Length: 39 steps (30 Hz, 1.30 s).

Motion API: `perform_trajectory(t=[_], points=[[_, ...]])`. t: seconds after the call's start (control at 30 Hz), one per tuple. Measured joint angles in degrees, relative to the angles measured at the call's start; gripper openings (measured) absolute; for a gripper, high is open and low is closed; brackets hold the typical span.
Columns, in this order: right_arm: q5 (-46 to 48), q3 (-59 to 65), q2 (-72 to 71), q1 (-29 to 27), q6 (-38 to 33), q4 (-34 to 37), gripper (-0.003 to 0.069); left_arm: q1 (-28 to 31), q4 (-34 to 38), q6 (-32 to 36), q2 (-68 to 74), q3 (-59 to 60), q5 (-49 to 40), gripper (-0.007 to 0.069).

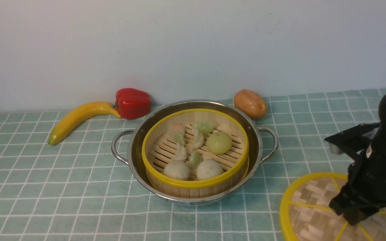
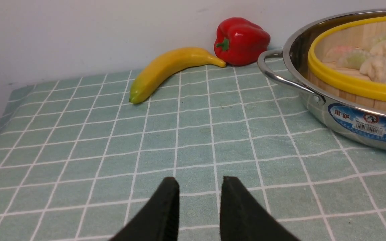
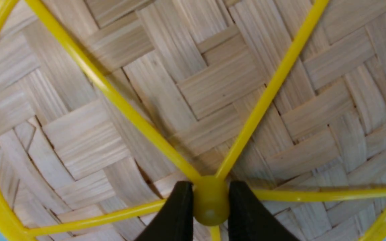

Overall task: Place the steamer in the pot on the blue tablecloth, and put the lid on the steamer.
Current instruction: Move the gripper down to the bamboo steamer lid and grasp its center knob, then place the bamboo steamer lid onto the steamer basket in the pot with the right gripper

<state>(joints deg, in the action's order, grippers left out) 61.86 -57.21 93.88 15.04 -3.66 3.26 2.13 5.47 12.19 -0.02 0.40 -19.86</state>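
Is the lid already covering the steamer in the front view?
No, the lid lies to the right of the pot, and the steamer's dumplings show uncovered.

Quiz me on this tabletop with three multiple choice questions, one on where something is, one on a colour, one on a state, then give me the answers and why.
1. Where is the steamer?
A) On the lid
B) Inside the pot
C) Beside the banana

2. What colour is the pepper?
A) Red
B) Green
C) Purple

3. What is the right gripper doing?
A) Gripping a pot handle
B) Hanging open above bare cloth
C) Closed on the lid's knob

Answers:
1. B: the steamer sits within the steel rim of the pot.
2. A: the pepper beside the banana has glossy red skin.
3. C: in the right wrist view, the jaws of the right gripper flank and meet the yellow knob at the middle of the lid.
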Motion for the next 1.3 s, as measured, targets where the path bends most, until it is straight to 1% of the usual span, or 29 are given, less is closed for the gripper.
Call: perform_trajectory(t=[0.07, 0.13, 0.2, 0.23, 0.27, 0.33, 0.43, 0.5, 0.53, 0.6, 0.77, 0.8, 0.87, 1.07, 1.3], points=[[-0.65, 0.00, -4.11, 0.00, 3.66, -2.60, 0.0148, 0.00, 0.00, 0.00, 0.00, 0.00, 0.00, 0.0183], [-1.48, 0.00, -8.36, 0.00, 4.71, -4.34, 0.0148, 0.00, 0.00, 0.00, 0.00, 0.00, 0.00, 0.0189], [-2.38, 0.00, -11.27, 0.00, 4.04, -3.92, 0.0148, 0.00, 0.00, 0.00, 0.00, 0.00, 0.00, 0.0190], [-3.61, -0.06, -13.44, 0.00, 1.36, -1.52, 0.0148, 0.00, 0.00, 0.00, 0.00, 0.00, 0.00, 0.0190], [-3.83, -0.07, -13.63, 0.00, 0.91, -1.10, 0.0148, 0.00, 0.00, 0.00, 0.00, 0.00, 0.00, 0.0190], [-4.04, -1.34, -14.66, 0.45, -5.82, 5.06, 0.0148, 0.00, 0.00, 0.00, 0.00, 0.00, 0.00, 0.0192], [-4.25, -4.98, -14.44, 2.88, -9.99, 7.37, 0.0148, 0.00, 0.00, 0.00, 0.00, 0.00, 0.00, 0.0201], [-4.73, -6.77, -14.09, 4.07, -10.78, 7.37, 0.0148, 0.00, 0.00, 0.00, 0.00, 0.00, 0.00, 0.0202], [-6.50, -10.69, -13.20, 6.49, -12.20, 7.31, 0.0148, 0.00, 0.00, 0.00, 0.00, 0.00, 0.00, 0.0202], [-7.58, -12.68, -12.53, 7.73, -12.97, 7.27, 0.0148, 0.00, 0.00, 0.00, 0.00, 0.00, 0.00, 0.0202], [-9.72, -23.90, -5.18, 14.22, -19.17, 8.34, 0.0148, 0.00, 0.00, 0.00, 0.00, 0.00, 0.00, 0.0211], [-9.72, -24.21, -5.18, 14.22, -19.17, 8.34, 0.0148, 0.00, 0.00, 0.00, 0.00, 0.00, 0.00, 0.0213], [-9.72, -27.91, -0.71, 16.01, -20.47, 8.91, 0.0148, 0.00, 0.00, 0.00, 0.00, 0.00, 0.00, 0.0221], [-10.27, -31.44, 6.91, 16.88, -21.54, 8.96, 0.0148, 0.00, 0.00, 0.00, 0.00, 0.00, 0.00, 0.0223], [-14.71, -31.90, 11.67, 16.88, -24.98, 9.09, 0.0148, 0.00, 0.00, 0.00, 0.00, 0.00, 0.00, 0.0241]])
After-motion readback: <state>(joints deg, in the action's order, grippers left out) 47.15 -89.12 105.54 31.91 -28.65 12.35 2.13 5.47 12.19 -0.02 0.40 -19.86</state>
